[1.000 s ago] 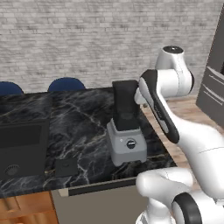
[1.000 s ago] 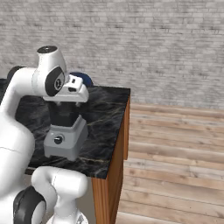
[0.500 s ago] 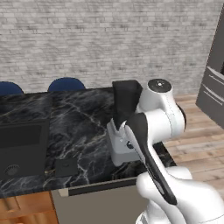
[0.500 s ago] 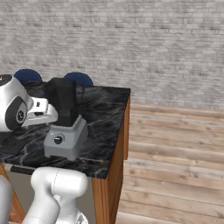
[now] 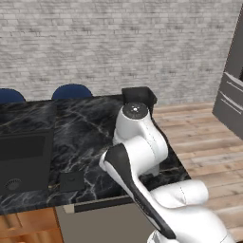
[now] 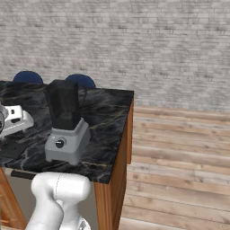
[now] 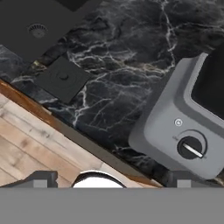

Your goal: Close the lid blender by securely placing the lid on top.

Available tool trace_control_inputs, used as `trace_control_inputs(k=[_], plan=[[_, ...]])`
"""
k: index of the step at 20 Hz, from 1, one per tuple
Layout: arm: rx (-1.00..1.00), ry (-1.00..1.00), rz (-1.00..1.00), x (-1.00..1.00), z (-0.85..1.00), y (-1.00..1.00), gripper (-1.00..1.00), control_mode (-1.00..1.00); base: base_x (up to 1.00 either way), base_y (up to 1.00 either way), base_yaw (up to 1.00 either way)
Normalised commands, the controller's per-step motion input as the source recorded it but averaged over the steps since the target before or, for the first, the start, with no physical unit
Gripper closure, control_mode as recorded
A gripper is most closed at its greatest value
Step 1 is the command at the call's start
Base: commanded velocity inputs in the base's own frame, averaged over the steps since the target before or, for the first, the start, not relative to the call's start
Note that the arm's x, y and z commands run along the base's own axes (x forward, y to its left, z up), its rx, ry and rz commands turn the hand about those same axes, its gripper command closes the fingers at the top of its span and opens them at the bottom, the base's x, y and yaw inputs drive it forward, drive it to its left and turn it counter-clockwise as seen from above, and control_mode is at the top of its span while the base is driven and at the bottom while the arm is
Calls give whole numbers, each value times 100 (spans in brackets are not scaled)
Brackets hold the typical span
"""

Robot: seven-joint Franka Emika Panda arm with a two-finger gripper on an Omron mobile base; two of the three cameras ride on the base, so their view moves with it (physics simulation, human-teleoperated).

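- Lid [image 5: 72, 181] lies flat near the counter's [image 5: 85, 128] front edge, just beside the black sink.
- Blender [image 6: 67, 126] stands toward the counter's right edge, jar uncovered (its grey base fills the hand view's right).
- Gripper: fingertips barely visible, so I cannot tell their opening; nothing seems held.
- Judgement: centre over the lid, descend squarely, and grip opposite edges.

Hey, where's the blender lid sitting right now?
The lid lies flat on the black marble counter near its front edge in the left base view, just right of the large black sink and left of the blender.
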Motion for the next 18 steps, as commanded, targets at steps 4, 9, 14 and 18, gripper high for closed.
trace_control_inputs(k=[4, 9, 14, 18], plan=[[-15, 14, 15, 0, -7, 98, -100, -100, 0, 0, 0], [-8, 12, 13, 1, -33, 77, -100, -100, 0, 0, 0], [-2, 23, 6, 25, -31, 34, -100, -100, 0, 0, 0], [0, 13, 4, 6, -35, 0, -100, -100, 0, 0, 0]])
